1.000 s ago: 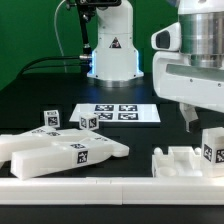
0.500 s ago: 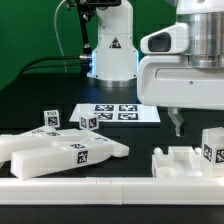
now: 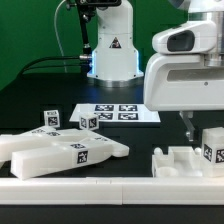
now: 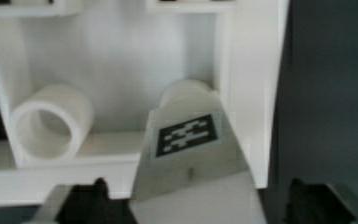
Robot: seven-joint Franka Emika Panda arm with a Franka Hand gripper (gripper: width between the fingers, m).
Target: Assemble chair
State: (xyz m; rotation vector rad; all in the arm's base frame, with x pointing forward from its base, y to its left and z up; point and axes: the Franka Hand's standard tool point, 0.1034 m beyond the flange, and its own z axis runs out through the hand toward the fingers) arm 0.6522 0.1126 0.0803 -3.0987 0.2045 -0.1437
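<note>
White plastic legs (image 3: pixel 60 150) of the chair loose on the counter (image 3: pixel 130 140) at the exterior view's left, slotted panel (image 3: pixel 178 160) near right. End effector (image 4: pixel 194 203) spread open, empty, straddling an upright tagged piece (image 4: pixel 190 130). Probably pre-grasp: next, closing.

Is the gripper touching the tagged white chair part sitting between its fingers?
Apart. In the wrist view the gripper straddles the tagged chair part, and a strip of background shows between each finger and the part.
</note>
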